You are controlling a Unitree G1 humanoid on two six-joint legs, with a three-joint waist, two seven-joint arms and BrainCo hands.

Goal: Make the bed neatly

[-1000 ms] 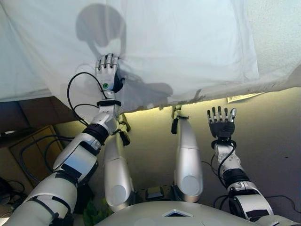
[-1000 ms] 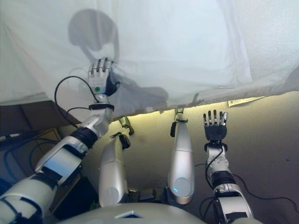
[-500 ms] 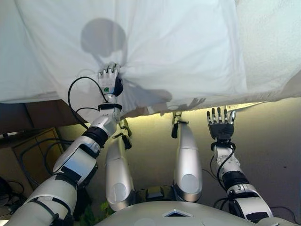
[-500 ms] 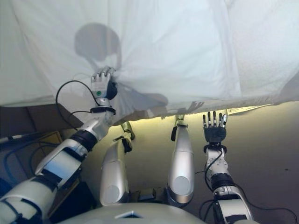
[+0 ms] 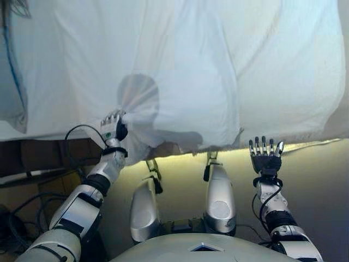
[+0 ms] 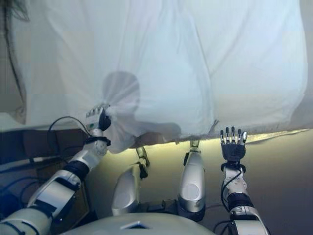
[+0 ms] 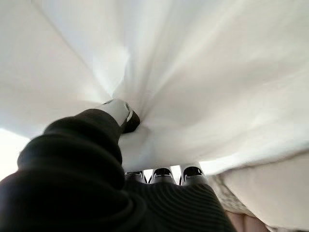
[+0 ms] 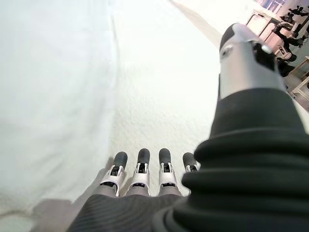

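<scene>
A white sheet [image 5: 218,71] covers the bed and hangs over its near edge. My left hand [image 5: 113,126] is shut on a bunch of that sheet near the edge, at the left, with folds fanning out from the grasp [image 7: 126,104]. In the left wrist view the thumb [image 7: 117,110] presses into the gathered cloth. My right hand [image 5: 265,155] is held up open just below the bed's near edge at the right, fingers [image 8: 140,164] straight and holding nothing. The white mattress surface [image 8: 159,96] shows past them.
A textured bed base [image 5: 305,146] runs under the sheet's hanging edge. Brown boxes and dark clutter [image 5: 38,164] stand at the lower left beside the bed. The floor [image 5: 322,191] in front of the bed is plain beige.
My left hand has curled shut on the sheet and drawn it toward the near edge. The head camera has tilted, showing more of the bed. The right hand stays open.
</scene>
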